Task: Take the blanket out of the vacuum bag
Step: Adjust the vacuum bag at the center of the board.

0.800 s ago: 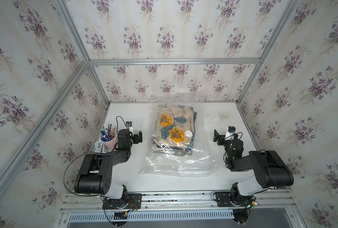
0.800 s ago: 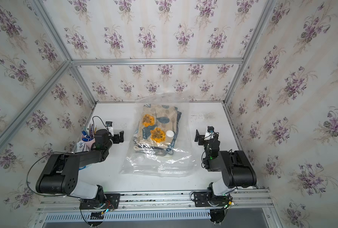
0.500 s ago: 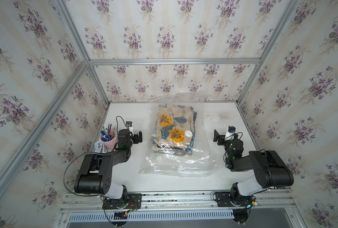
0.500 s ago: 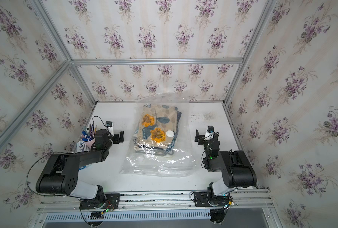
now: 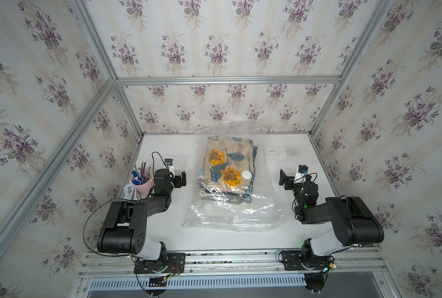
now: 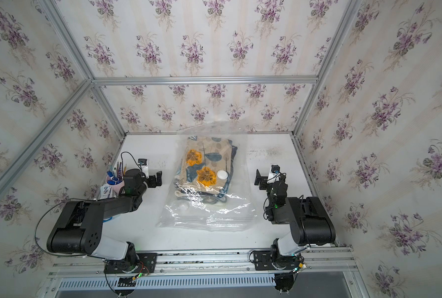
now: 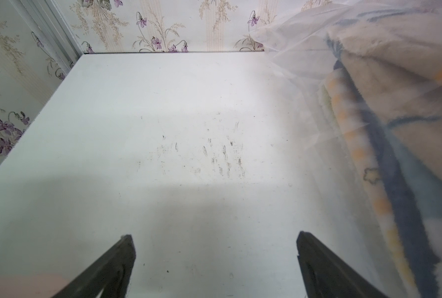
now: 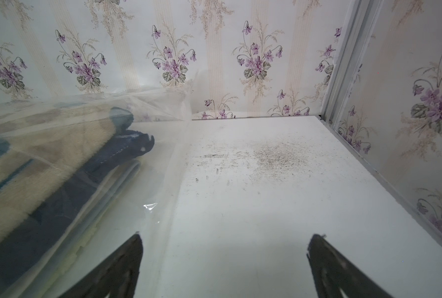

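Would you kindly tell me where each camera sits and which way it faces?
Top views: overhead near the arm bases, looking down at the table; left arm and right arm show.
Left wrist: on the left arm, facing the back wall; open left pincer shows.
Right wrist: likewise; open right pincer.
Shared: blanket inside vacuum bag.

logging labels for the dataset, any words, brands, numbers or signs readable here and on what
Nothing can be read in any view.
On the white packet beside the pink pen cup: blue print, too small to read.
On the vacuum bag, its valve cap and the blanket: no lettering visible.
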{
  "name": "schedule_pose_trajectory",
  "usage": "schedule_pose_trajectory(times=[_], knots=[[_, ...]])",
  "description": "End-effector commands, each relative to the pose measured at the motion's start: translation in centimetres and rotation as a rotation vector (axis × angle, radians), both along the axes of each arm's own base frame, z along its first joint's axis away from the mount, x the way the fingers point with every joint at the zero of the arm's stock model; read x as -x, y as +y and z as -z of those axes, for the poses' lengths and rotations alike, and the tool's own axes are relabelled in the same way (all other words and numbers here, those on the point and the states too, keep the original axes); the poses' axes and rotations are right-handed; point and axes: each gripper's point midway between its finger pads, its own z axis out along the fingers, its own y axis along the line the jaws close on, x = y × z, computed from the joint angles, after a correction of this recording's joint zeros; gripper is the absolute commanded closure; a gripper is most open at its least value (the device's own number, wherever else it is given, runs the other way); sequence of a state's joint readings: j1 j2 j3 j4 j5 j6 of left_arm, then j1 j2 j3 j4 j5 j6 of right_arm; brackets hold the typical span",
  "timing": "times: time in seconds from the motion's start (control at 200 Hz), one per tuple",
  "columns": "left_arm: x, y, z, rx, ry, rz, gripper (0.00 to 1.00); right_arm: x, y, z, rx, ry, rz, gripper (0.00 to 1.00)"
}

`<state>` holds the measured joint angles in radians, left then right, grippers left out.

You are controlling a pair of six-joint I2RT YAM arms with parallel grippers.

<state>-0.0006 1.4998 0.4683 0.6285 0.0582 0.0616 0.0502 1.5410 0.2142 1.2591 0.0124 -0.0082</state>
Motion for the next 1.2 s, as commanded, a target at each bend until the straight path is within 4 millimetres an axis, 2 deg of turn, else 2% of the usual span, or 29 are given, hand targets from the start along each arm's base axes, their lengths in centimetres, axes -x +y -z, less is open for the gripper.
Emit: schedule_pose_trajectory(times=[0.0,0.495,0.604,0.699,0.709,0.729,0.804,0.939,1.009,1.044,1.069,1.094,1.144,1.194], knots=[[-0.4,-0.1,-0.8,-0.004,-0.032,0.009,0.00,-0.1,-0.1,-0.9,0.013,-0.038,0.014,0.00],[-0.4,-0.2,-0.8,-0.001,-0.029,0.012,0.00,-0.3,-0.8,-0.9,-0.002,-0.034,0.052,0.00],[-0.8,-0.1,-1.5,-0.004,-0.023,0.008,0.00,-0.2,-0.8,-1.1,-0.001,-0.041,0.055,0.00],[-1.4,0.0,-4.4,-0.018,0.140,-0.003,0.00,-1.7,-0.7,-2.0,0.009,0.038,0.056,0.00],[-1.5,0.1,-5.9,-0.016,0.123,-0.015,0.00,-1.9,-0.7,-2.1,0.010,0.051,0.059,0.00],[-1.6,0.3,-7.1,-0.006,0.133,-0.039,0.00,-2.4,-0.9,-2.7,0.007,0.069,0.071,0.00],[-1.8,0.2,-9.9,0.051,0.171,-0.074,0.00,-3.7,-1.3,-4.6,-0.065,0.129,0.120,0.00],[-0.8,-1.8,-13.9,0.082,0.097,-0.029,0.00,-4.3,-0.6,-6.7,-0.136,0.193,0.105,0.00],[0.2,-2.4,-16.1,0.099,0.035,-0.021,0.00,-4.1,-1.3,-7.4,-0.202,0.203,0.159,0.00],[0.7,-2.7,-17.1,0.118,0.006,-0.015,0.00,-3.6,-3.0,-6.7,-0.332,0.212,0.283,0.00],[0.9,-3.0,-17.8,0.134,-0.016,-0.001,0.00,-3.0,-4.4,-5.5,-0.463,0.239,0.388,0.00],[1.2,-3.5,-18.6,0.149,-0.038,0.022,0.00,-2.9,-5.1,-4.7,-0.573,0.261,0.421,0.00],[1.6,-4.6,-19.9,0.177,-0.077,0.086,0.00,-3.8,-3.9,-4.0,-0.678,0.320,0.240,0.01],[2.1,-5.5,-21.2,0.193,-0.108,0.131,0.00,-4.3,-3.6,-2.6,-0.725,0.406,0.183,0.17]])
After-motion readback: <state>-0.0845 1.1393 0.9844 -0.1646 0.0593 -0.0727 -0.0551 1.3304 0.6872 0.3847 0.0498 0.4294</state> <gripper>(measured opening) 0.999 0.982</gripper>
